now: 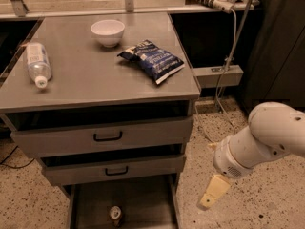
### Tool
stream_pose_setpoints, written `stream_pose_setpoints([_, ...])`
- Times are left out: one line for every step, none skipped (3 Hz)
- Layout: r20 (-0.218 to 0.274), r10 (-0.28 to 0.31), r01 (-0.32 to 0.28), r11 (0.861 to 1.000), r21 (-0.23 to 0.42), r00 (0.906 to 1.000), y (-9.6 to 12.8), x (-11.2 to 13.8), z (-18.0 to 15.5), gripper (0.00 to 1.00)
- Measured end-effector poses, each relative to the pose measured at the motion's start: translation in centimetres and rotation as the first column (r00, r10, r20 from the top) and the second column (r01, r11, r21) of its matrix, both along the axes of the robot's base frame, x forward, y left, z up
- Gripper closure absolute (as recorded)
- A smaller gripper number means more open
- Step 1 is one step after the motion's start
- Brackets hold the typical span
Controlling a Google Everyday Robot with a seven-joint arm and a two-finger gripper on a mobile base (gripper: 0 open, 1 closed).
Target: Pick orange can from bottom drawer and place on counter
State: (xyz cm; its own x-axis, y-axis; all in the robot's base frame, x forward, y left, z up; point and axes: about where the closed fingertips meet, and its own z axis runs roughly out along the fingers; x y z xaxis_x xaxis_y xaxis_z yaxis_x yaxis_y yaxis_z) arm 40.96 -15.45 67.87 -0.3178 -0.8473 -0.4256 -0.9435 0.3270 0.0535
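The orange can [116,215] stands upright on the floor of the open bottom drawer [143,202], near its front middle; its silver top shows. The counter [95,75] is the grey cabinet top above the three drawers. My gripper [211,198] hangs from the white arm [267,137] over the speckled floor, to the right of the bottom drawer and a little above the can's level. It is apart from the can and holds nothing that I can see.
On the counter lie a clear plastic bottle [37,63] at the left, a white bowl [107,31] at the back and a blue chip bag [153,59] at the right. The two upper drawers [107,137] stand slightly pulled out. Cables [228,56] hang at the right.
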Motion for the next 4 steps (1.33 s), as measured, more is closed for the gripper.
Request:
stream_pose_setpoints([0.0, 0.0, 0.0, 1.0, 0.0, 1.0, 0.0, 0.0, 0.0, 0.0])
stream_pose_setpoints([-0.04, -0.008, 0.009, 0.999, 0.048, 0.9992, 0.3, -0.6, -3.3, 0.0])
stream_pose_setpoints([-0.08, -0.016, 0.027, 0.99, 0.138, 0.9966, 1.4, -1.2, -9.7, 0.0])
stream_pose_setpoints([-0.149, -0.085, 0.118, 0.965, 0.233, 0.9851, 2.8, -1.6, -16.8, 0.0])
